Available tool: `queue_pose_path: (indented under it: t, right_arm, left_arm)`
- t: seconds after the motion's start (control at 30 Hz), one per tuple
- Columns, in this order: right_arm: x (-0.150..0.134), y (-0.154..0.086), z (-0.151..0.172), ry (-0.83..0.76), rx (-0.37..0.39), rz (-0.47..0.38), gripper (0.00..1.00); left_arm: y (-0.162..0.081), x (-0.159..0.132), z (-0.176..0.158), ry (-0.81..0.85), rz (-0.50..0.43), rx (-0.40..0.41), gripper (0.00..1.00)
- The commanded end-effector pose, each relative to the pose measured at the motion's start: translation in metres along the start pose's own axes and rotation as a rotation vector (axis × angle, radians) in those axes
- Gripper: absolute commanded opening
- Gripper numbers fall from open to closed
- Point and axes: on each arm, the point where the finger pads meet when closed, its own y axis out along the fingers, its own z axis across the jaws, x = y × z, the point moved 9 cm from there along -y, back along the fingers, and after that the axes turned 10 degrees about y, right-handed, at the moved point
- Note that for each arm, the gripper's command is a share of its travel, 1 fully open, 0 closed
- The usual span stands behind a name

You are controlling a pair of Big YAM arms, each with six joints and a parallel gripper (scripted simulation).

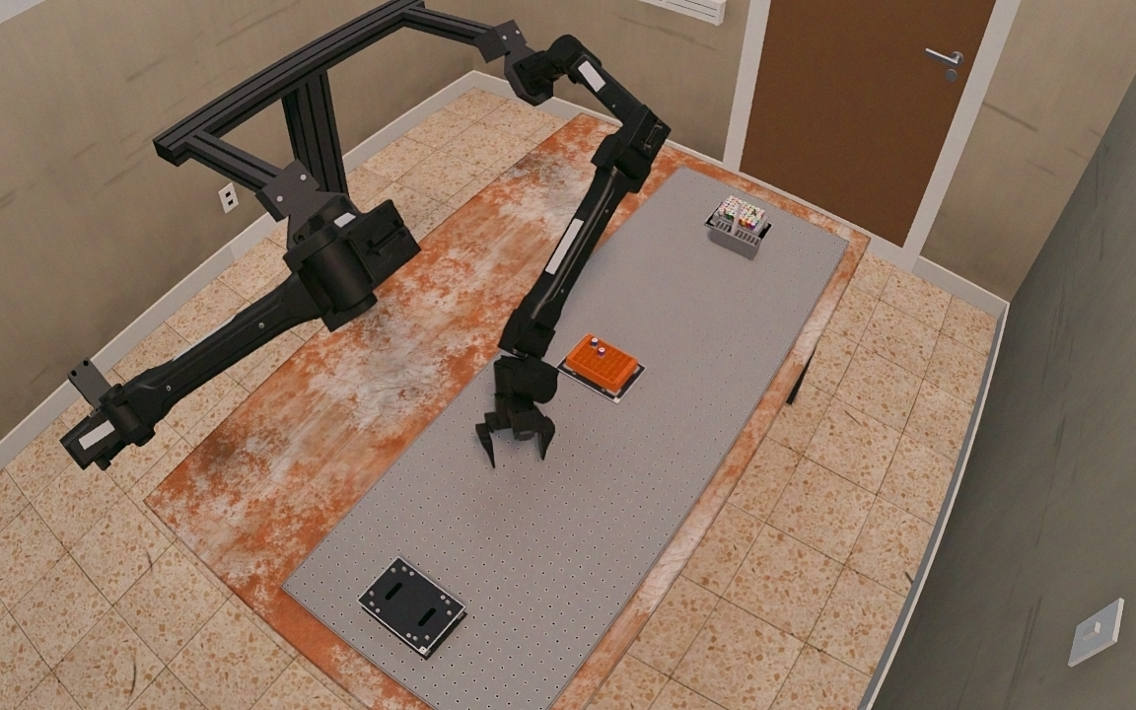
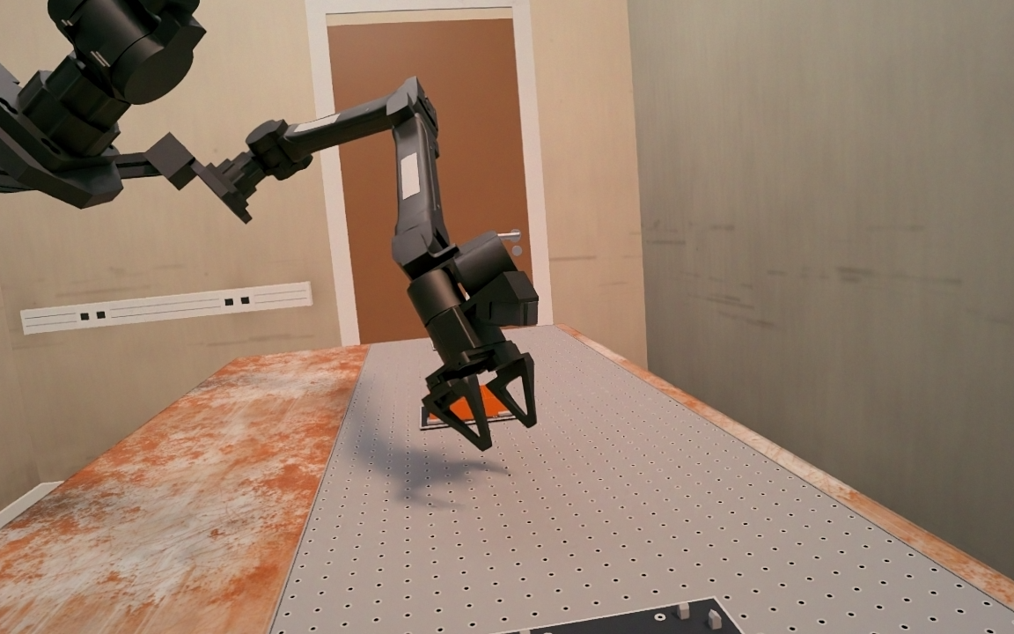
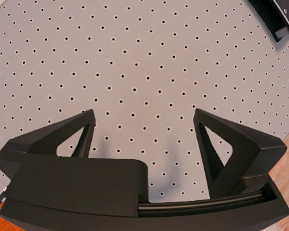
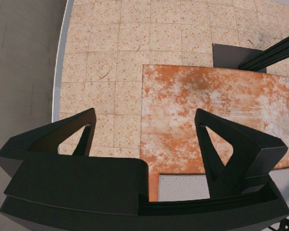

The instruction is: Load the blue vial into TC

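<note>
The orange carrier TC (image 1: 616, 372) (image 2: 492, 403) (image 3: 3, 221) sits in its nest mid-table, with two capped vials at one corner. The rack R1 (image 1: 745, 210), full of colourful vial caps, stands at the far end. A grey slotted block (image 1: 734, 240), which looks like H1, stands against it. Forceps T1, blue 9 and the well letters are too small to tell. My left gripper (image 1: 517, 464) (image 2: 507, 438) (image 3: 144, 114) is open and empty above the perforated plate, on the near side of TC. My right gripper (image 4: 145, 113) is open and empty, high above the table's corner region.
A black plate (image 1: 411, 604) (image 2: 628, 621) (image 3: 287, 19) with two slots lies at the near end of the perforated plate. The dark overhead frame (image 1: 316, 79) carries both arms. The left forearm passes beside TC. A grey wall (image 2: 849, 196) runs along one side.
</note>
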Motion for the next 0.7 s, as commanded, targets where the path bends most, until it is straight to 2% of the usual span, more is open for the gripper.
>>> queue_pose_path:
  t: [0.0,0.53,0.57,0.63,0.67]
  right_arm:
    - [0.002,-0.003,0.002,0.003,0.008,0.000,1.00]
    - [0.002,-0.003,0.002,0.003,0.008,0.000,1.00]
    - [0.000,-0.006,0.007,0.000,0.020,0.002,1.00]
    - [0.000,-0.006,0.007,0.000,0.020,0.002,1.00]
    - [0.000,-0.006,0.007,0.000,0.020,0.002,1.00]
  left_arm:
    - [-0.005,0.008,0.000,-0.003,-0.012,-0.001,1.00]
    - [-0.005,0.008,0.000,-0.003,-0.012,-0.001,1.00]
    - [-0.003,0.026,0.030,-0.060,-0.010,0.031,0.24]
    - [0.002,0.005,0.035,-0.050,0.023,0.021,0.24]
    - [0.002,0.004,0.038,-0.050,0.022,0.019,0.24]
